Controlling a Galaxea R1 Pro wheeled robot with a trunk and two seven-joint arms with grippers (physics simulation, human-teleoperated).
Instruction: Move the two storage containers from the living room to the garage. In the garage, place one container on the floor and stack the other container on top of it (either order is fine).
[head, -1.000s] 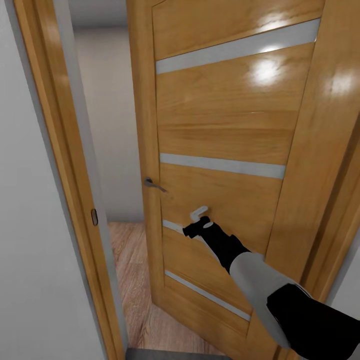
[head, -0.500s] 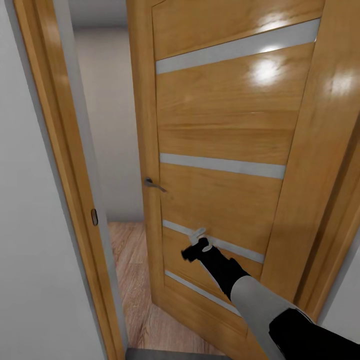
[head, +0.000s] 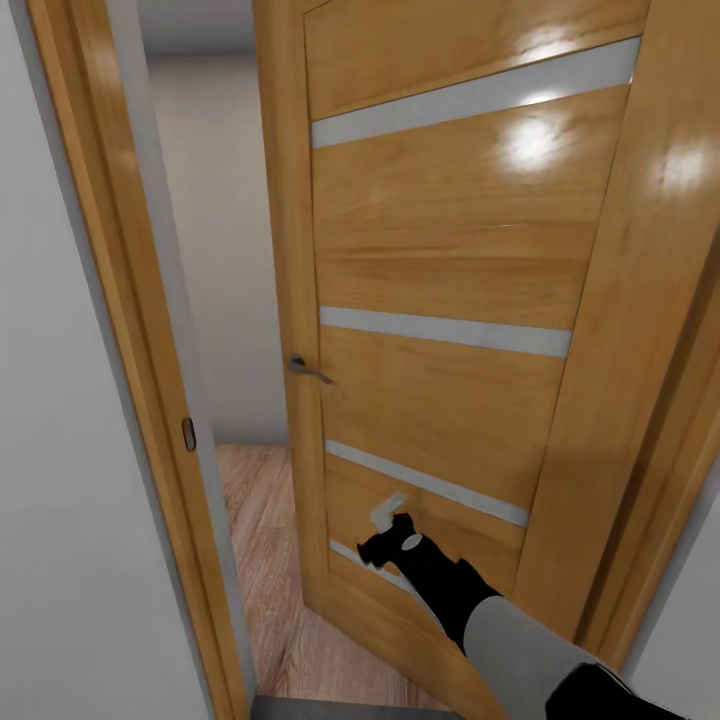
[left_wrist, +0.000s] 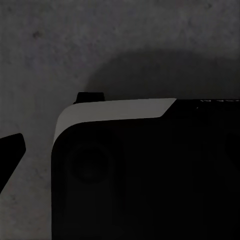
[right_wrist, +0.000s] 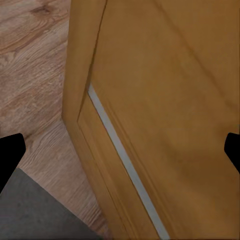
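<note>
I am at a doorway. In front of me is a big shiny wooden door with pale stripes going across it. It stands part way open. A small metal handle sticks out near its left edge. On the left is the door frame, with a white wall beside it.

Through the gap I see a light wood-plank floor and a pale wall at the back. That plank floor looks like the living room side. The two orange-red bins are somewhere I cannot see from here.

My right arm reaches out from the lower right corner of the head view. The right gripper is low in front of the door, with a clear gap to it, just above the lowest pale stripe. It does not touch the wood. In the right wrist view I look at the door's lower edge and the stripe, with planks beside it and a strip of dark grey floor at the corner. The two dark fingertips sit far out at each side of that view, so the jaws are spread wide with nothing between them.

The left wrist view points down at the rough grey floor. A dark part of my own body with a pale rim covers much of it. One dark fingertip pokes in at the side. I cannot tell how the left jaws stand.
</note>
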